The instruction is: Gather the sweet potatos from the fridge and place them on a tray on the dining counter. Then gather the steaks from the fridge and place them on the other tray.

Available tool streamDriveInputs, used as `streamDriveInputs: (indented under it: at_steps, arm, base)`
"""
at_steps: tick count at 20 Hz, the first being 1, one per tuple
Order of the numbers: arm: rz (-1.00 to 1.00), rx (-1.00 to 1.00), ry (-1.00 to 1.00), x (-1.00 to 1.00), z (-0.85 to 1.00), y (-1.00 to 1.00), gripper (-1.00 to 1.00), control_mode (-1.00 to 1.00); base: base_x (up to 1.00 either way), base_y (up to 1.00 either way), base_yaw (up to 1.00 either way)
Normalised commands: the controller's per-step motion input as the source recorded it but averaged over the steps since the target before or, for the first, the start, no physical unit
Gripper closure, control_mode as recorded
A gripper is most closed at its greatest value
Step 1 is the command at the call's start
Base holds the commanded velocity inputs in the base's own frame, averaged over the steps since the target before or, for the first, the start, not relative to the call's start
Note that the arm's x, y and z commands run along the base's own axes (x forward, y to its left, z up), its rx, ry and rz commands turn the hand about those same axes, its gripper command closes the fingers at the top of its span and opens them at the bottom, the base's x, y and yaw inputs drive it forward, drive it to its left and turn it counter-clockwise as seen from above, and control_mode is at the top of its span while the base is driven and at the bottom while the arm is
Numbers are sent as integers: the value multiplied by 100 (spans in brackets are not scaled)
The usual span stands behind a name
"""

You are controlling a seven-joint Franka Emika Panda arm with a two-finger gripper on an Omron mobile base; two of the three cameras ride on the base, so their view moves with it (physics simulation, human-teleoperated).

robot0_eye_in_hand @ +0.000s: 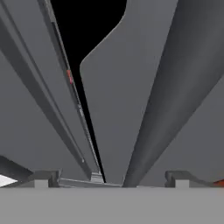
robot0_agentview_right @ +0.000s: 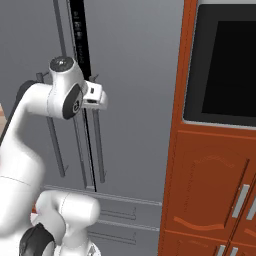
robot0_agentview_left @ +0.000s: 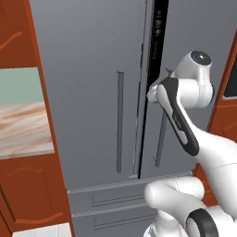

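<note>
Gripper (robot0_eye_in_hand: 111, 177) wide open, holding nothing — fingers either side of right door handle (robot0_eye_in_hand: 175, 100) of fridge (robot0_agentview_left: 88, 69). Doors slightly ajar — dark gap between.

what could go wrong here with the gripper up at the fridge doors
1. The open gripper sits at the right door's handle, but the bar does not look centred between the fingertips, so a close might clip or slide off it.
2. The fridge is only ajar, a narrow dark gap between the doors; a pull without a firm grip would probably leave it shut.
3. The arm's elbow hangs close to the door front and may get in the swing's way.
</note>
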Motion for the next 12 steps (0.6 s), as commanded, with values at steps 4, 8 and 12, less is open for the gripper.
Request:
streamDriveInputs:
  at_steps: [4, 8, 12]
  arm:
    - [0, 2, -47, 0, 23, -50, -100, -100]
    - [-3, 3, -46, 5, 7, -20, -100, -100]
    - [-9, 10, -43, 16, 2, 0, -100, -100]
  base:
    - [0, 0, 0]
    - [0, 0, 0]
    - [0, 0, 0]
